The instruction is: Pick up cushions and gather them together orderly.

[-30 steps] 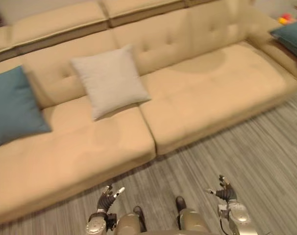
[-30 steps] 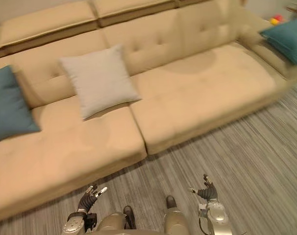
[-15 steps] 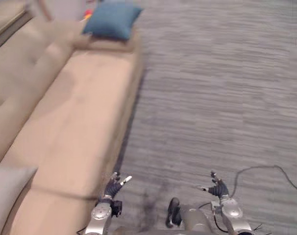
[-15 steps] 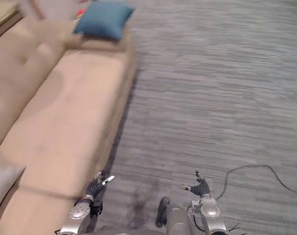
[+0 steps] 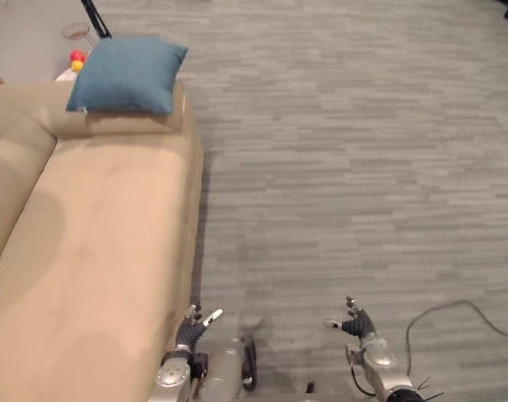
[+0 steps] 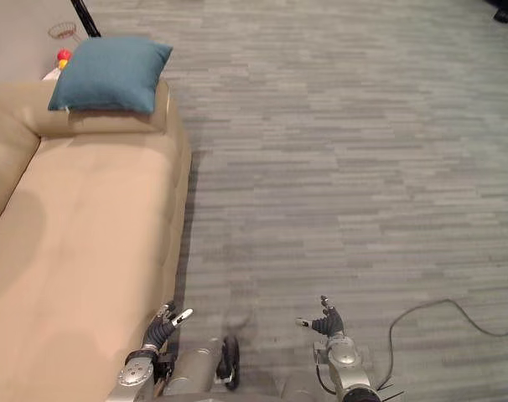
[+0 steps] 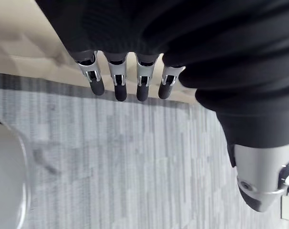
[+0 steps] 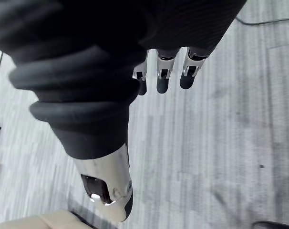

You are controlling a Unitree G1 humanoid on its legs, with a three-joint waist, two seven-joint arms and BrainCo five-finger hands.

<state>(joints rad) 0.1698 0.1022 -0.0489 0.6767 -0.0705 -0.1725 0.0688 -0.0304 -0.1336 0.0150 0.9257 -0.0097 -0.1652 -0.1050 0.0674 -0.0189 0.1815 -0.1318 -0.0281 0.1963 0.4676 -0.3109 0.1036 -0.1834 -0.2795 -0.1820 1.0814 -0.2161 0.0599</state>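
Blue cushion (image 5: 127, 75) rests on the armrest at the far end of the beige sofa (image 5: 86, 251) — well apart from both hands. The left hand (image 5: 188, 332) hangs by the sofa's front edge, the right hand (image 5: 356, 324) over the grey floor (image 5: 346, 167) — both relaxed, fingers loose, holding nothing.
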